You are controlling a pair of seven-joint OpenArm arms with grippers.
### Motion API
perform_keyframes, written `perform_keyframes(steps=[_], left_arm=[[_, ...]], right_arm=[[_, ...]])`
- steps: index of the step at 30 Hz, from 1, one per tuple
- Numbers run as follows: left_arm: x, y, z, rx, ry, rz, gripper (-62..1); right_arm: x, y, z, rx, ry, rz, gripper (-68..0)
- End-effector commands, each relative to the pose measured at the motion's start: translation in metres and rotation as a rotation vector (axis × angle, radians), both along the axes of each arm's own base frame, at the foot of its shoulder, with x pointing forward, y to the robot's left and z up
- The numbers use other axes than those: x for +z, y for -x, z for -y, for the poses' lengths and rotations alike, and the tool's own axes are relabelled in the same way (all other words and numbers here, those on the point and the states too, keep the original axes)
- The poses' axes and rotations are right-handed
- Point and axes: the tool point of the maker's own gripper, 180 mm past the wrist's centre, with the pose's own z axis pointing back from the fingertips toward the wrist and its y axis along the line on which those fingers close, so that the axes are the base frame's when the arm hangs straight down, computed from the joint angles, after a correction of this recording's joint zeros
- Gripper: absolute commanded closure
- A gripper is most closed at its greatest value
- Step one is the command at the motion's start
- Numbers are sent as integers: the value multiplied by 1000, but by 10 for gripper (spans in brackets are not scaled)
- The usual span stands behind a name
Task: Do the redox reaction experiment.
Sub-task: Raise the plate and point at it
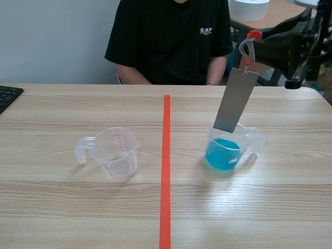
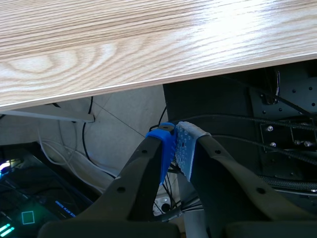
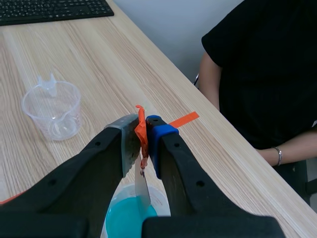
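The right claw [image 1: 251,44] hangs high above the desk [image 1: 78,207], out at about two o'clock from the middle. It is clenched on a small orange tab [image 3: 142,133], which is nipped between its grey and blue pads. A flat grey metal strip [image 1: 236,101] dangles from that tab, tilted, with its lower end toward seven o'clock. That end reaches the mouth of the cup of blue liquid [image 1: 228,150]. I can't tell whether it touches the liquid.

That cup stands on the desk at three o'clock of the orange tape line [image 1: 165,171], its handle pointing to three o'clock. At nine o'clock of the line, well apart, sits an empty measuring cup [image 1: 115,153], clear plastic, with its handle pointing to nine o'clock.

The left claw [image 2: 176,146] is just beyond the desk's near edge, off the top altogether. It is clenched on nothing, its blue and pale pads pressed together.

A person [image 1: 171,36] in a black shirt sits across the desk at twelve o'clock. A black keyboard [image 1: 8,96] pokes in at about ten o'clock.
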Motion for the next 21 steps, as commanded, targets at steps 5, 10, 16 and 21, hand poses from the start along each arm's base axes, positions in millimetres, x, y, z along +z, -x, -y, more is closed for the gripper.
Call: perform_keyframes(steps=[5,10,16,21], left_arm=[[3,-6,3,-6,11,21,-34],[3,-5,3,-6,11,21,-34],[3,-6,3,-6,11,22,-34],[3,-6,9,-16,30,25,-34]], right_arm=[[36,0,6,5,-15,72,-15],[50,5,4,18,-17,86,-15],[60,10,0,28,-3,98,-15],[65,13,-2,35,-14,95,-15]])
